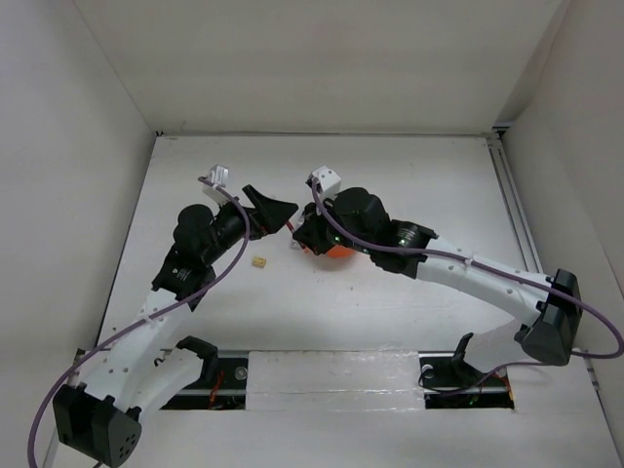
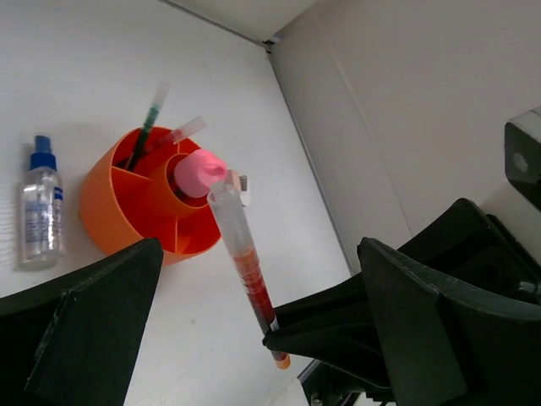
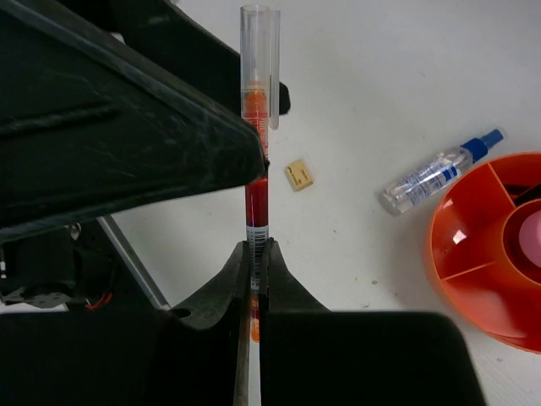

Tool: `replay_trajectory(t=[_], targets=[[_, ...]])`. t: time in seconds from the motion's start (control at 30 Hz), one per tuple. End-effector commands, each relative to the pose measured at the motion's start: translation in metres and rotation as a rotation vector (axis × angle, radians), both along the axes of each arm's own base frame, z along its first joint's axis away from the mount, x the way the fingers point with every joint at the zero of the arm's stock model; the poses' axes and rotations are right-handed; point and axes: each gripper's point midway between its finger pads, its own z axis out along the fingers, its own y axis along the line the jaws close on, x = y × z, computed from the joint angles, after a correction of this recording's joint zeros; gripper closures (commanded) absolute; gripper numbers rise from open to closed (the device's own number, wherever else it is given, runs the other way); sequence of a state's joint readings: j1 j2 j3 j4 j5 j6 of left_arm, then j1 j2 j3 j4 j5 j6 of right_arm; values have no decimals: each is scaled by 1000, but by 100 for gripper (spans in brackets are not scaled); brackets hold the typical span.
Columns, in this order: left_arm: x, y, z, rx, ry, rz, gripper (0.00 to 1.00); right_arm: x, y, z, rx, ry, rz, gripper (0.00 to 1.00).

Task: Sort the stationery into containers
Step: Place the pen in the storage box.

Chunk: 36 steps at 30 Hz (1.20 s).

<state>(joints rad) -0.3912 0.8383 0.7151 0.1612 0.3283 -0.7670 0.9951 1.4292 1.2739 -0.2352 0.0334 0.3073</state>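
Between the wide-spread fingers of the left hand (image 1: 276, 214), the red pen (image 3: 256, 199) is sitting pinched in the right hand (image 3: 256, 247), whose fingers are pressing flat on the barrel near its lower end (no gap showing beside the pen). The left hand is gaping wide and gripping nothing. One of its fingers is crossing in front of the pen in the right wrist view; I cannot tell whether it is touching.

The pen's long axis is running straight out along the right hand's fingers, with the clear cap end leading away from the wrist. In the left wrist view that cap end is pointing toward the orange organiser (image 2: 110, 211); I cannot tell whether it is over the rim.

The organiser is standing on the surface (image 1: 390, 322) right beside the right hand from above, so the right arm is the nearer one and is the one carrying the pen. The pink tube (image 2: 200, 172) is filling the central cup, and two thin pens (image 2: 150, 118) are leaning in one outer compartment.

My read is that the coming move is turning on the left hand closing on the pen and the right hand letting go. The small blue-capped bottle (image 3: 439, 173) is lying just beside the organiser and the yellow eraser (image 3: 297, 174) farther off, both on the surface and not yet sorted.
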Motion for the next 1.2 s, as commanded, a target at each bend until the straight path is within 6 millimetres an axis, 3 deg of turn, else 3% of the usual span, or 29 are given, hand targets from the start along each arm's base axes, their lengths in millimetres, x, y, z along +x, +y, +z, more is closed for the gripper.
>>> replay_trajectory(t=[0.0, 0.13, 0.17, 0.27, 0.3, 0.43, 0.5, 0.57, 0.6, 0.63, 0.67, 0.7, 0.77, 0.87, 0.9, 0.93, 0.97, 1.0, 1.03, 1.17], targets=[[-7, -12, 24, -65, -111, -82, 0, 3, 2, 30, 101, -47, -7, 100], [-9, -17, 21, -84, -109, -114, 13, 1, 3, 33, 123, -58, 2, 100], [-11, -18, 21, -85, -108, -123, 25, 1, 3, 33, 123, -58, 2, 100], [-10, -19, 23, -89, -120, -133, 48, 1, 3, 30, 123, -58, 2, 100], [-8, -20, 20, -86, -111, -133, 62, 5, 1, 30, 123, -59, -7, 100], [-8, -22, 24, -93, -133, -142, 81, 1, 2, 32, 134, -58, 15, 100], [-4, -25, 19, -88, -118, -151, 99, -1, 5, 34, 152, -63, 34, 100], [1, -28, 16, -80, -119, -160, 100, -4, 1, 37, 164, -71, 35, 100], [4, -29, 12, -60, -125, -161, 100, -3, 1, 37, 159, -78, 37, 94], [8, -28, 16, -58, -144, -151, 100, -2, -3, 42, 165, -91, 40, 79], [14, -27, 17, -45, -154, -128, 100, -1, -9, 44, 170, -95, 29, 31], [22, -23, 15, -26, -155, -91, 100, -1, -13, 40, 158, -102, 20, 14], [44, -7, 16, 37, -194, 44, 100, 6, -29, 35, 143, -105, -31, 0], [69, 4, 35, 115, -295, 139, 100, 10, -57, 38, 128, -124, -98, 0], [80, 2, 28, 175, -317, 135, 100, 5, -66, 40, 125, -137, -106, 0], [86, 0, 33, 181, -355, 139, 100, 6, -75, 40, 122, -139, -126, 0], [89, -5, 36, 188, -394, 117, 100, 3, -82, 37, 107, -133, -137, 0], [95, -11, 25, 200, -406, 93, 100, 3, -90, 33, 93, -135, -146, 0], [97, -16, 41, 169, -501, 88, 100, -3, -97, 41, 112, -148, -146, 0], [117, -50, 33, 235, -570, 8, 100, -15, -118, 40, 118, -154, -156, 0]])
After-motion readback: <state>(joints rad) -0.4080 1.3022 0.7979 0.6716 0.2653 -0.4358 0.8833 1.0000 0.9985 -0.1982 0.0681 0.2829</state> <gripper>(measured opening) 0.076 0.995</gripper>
